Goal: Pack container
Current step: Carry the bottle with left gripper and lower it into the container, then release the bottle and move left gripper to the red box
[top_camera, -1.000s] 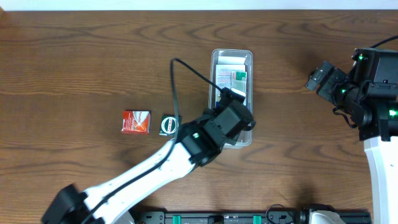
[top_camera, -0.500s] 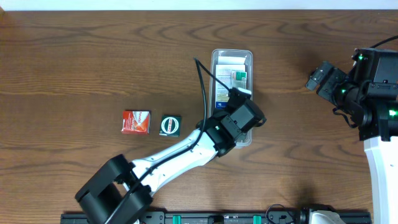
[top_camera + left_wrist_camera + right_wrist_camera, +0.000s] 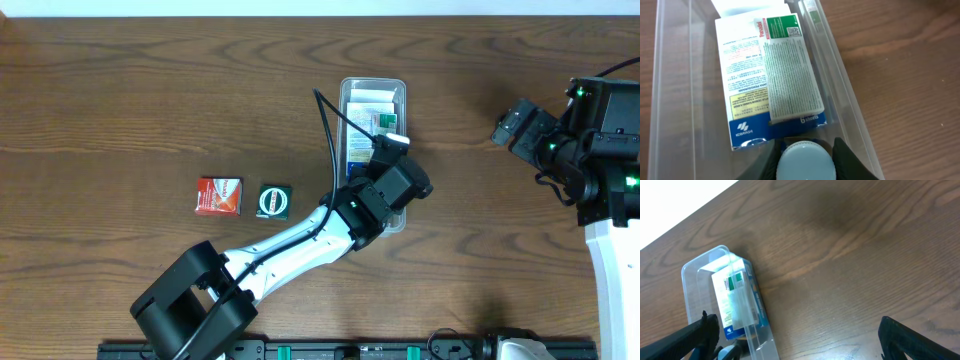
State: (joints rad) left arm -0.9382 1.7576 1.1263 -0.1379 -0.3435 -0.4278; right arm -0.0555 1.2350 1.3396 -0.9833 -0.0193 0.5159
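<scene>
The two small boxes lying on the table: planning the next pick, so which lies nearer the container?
The dark green box with the white ring: it lies between the orange-red box and the container.

Left arm reaches forward, its gripper [image 3: 806, 150] clamped on a blue cap [image 3: 805, 163]; right gripper [image 3: 512, 126] hangs spread wide.

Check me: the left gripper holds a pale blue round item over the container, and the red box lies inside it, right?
No: the overhead view shows the red box on the table, left of the container. The rest stands.
</scene>
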